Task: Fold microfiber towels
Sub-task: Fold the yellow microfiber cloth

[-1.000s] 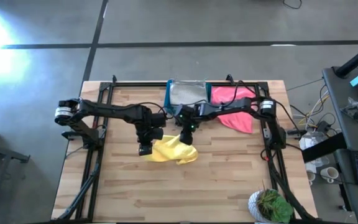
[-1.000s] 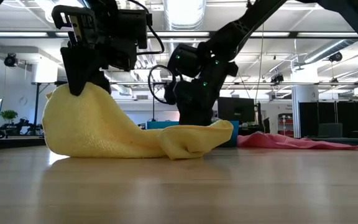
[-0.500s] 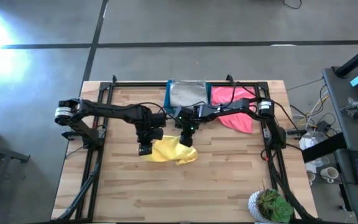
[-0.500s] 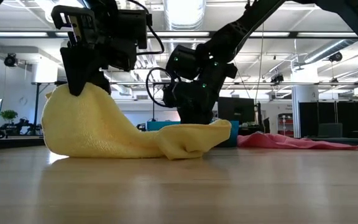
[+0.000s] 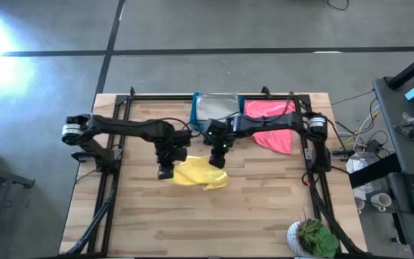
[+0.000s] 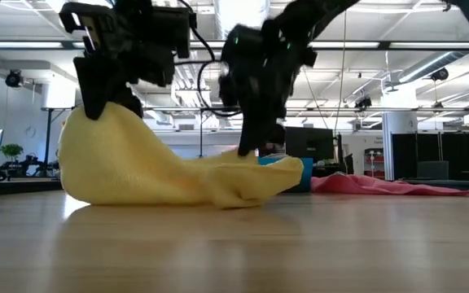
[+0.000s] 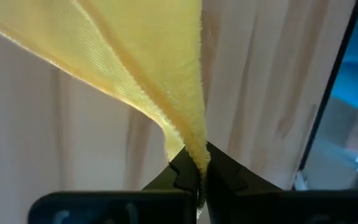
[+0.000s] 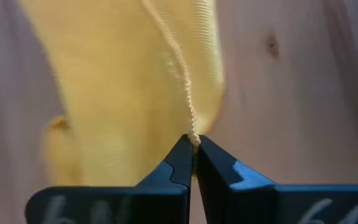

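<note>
On the wooden bench (image 5: 157, 216) I see at the far edge the blue bin (image 5: 194, 109), and the pink towel (image 5: 273, 126) lies right of it. The yellow towel (image 5: 196, 174) is in the middle, partly lifted. My left gripper (image 7: 196, 180) has its fingers clenched on one edge, my right gripper (image 8: 192, 155) pinches another.

Right tool (image 8: 193, 144) now pinched on raised yellow towel (image 5: 196, 174) edge
</note>
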You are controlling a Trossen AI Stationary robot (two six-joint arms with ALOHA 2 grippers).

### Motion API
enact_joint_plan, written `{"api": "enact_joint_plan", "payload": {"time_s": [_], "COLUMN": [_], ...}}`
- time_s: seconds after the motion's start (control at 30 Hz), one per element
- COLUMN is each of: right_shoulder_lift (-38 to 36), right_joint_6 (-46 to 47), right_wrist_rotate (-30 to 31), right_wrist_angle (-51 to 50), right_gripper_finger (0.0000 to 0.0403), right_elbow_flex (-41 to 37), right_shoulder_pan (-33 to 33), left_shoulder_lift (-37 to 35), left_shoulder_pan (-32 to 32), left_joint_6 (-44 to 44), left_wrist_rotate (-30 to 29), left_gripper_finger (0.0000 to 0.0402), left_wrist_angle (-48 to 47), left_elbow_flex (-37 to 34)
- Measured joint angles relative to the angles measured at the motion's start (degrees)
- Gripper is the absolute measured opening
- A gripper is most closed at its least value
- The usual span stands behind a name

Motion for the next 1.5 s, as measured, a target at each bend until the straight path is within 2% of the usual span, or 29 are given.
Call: {"api": "enact_joint_plan", "payload": {"time_s": [0.07,0.23,0.43,0.7,0.97,1.03,1.13,1.27,1.37,1.5], "right_shoulder_lift": [-2.7,-10.0,-17.1,-23.3,-23.9,-23.8,-23.7,-23.8,-23.9,-24.1], "right_joint_6": [3.4,11.0,19.9,23.3,14.6,11.7,8.2,2.7,-2.0,-7.7], "right_wrist_rotate": [0.8,8.5,21.9,35.4,42.8,45.5,48.3,49.8,51.1,51.6], "right_wrist_angle": [-0.9,-0.7,-1.2,-1.2,-1.5,-2.6,-3.6,-3.8,-3.6,-3.4], "right_gripper_finger": [0.0009,0.0009,0.0008,0.0008,0.0008,0.0008,0.0008,0.0008,0.0008,0.0008], "right_elbow_flex": [0.0,0.0,0.1,0.6,4.3,4.9,5.2,5.4,6.5,9.0], "right_shoulder_pan": [1.7,7.1,13.1,19.1,20.0,20.0,19.6,18.4,17.5,17.2], "left_shoulder_lift": [-1.3,-3.5,-4.9,-5.6,-5.8,-5.8,-5.8,-5.8,-5.7,-5.7], "left_shoulder_pan": [0.0,0.0,0.0,0.0,0.0,0.0,0.0,0.0,0.0,0.0], "left_joint_6": [2.4,7.1,7.4,7.4,8.7,8.8,8.8,11.3,13.5,14.5], "left_wrist_rotate": [-1.3,-2.9,-7.4,-7.5,-9.5,-13.8,-23.7,-35.2,-39.2,-40.0], "left_gripper_finger": [0.0000,0.0000,0.0000,0.0000,0.0000,0.0000,0.0000,0.0000,0.0000,0.0000], "left_wrist_angle": [-3.1,-11.2,-19.3,-28.5,-28.4,-28.5,-28.5,-28.5,-28.5,-28.5], "left_elbow_flex": [1.1,4.9,12.4,24.1,33.7,35.1,36.4,36.7,36.7,36.7]}}
